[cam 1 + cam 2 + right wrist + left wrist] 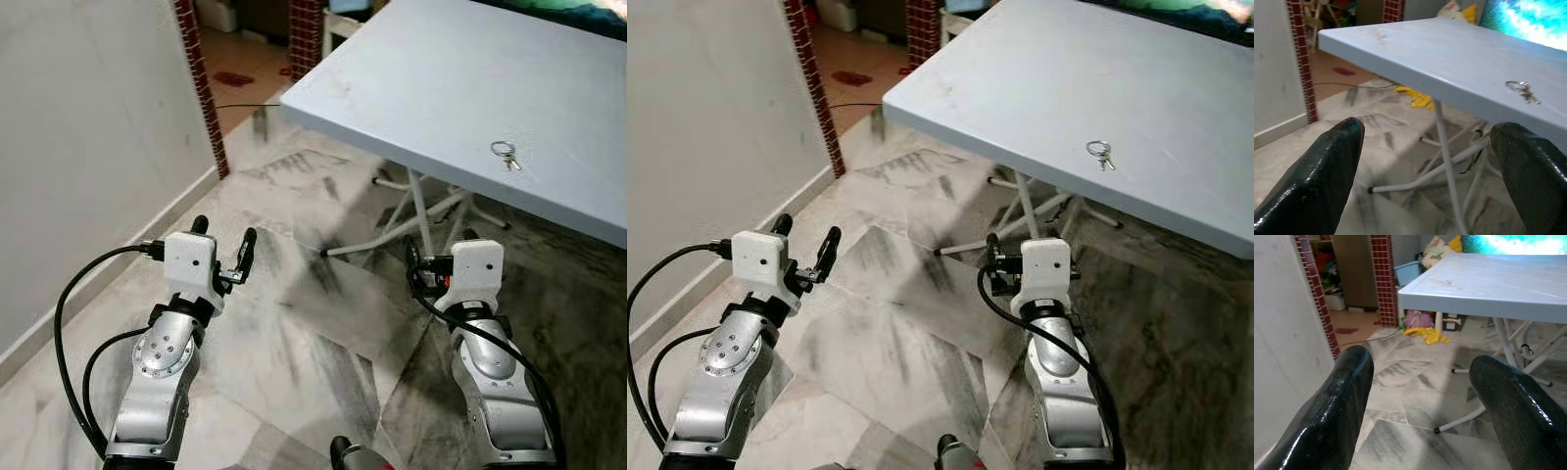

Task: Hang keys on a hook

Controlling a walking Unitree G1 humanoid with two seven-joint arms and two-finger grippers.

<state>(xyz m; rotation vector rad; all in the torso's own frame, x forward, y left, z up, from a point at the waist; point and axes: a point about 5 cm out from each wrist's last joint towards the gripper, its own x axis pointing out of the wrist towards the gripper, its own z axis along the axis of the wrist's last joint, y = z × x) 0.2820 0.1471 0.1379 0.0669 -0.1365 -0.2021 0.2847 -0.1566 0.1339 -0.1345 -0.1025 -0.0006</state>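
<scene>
Your keys (pixel 506 155) lie flat on the pale blue table (pixel 431 88), close to its near edge and well along from the near corner toward your right; they are a small metal ring with a key or two on it, touching nothing else. Your right gripper (pixel 438 257) hangs in the air below and in front of that near edge, over the marbled floor (pixel 294 333), with its fingers spread wide and nothing between them; in the right wrist view the keys (pixel 1522 89) sit on the tabletop above and beyond the fingertips (pixel 1337 147). Your left gripper (pixel 223 245) is also held up over the floor, well apart from the table and nearer the white wall (pixel 88 137), its fingers wide apart and empty too. Under the table you can see white folding legs (pixel 416 220). Past the table's far corner stands a red-tiled pillar (pixel 199 78), with some yellow cloth (pixel 1426 334) on the floor in front of it, to its right.
</scene>
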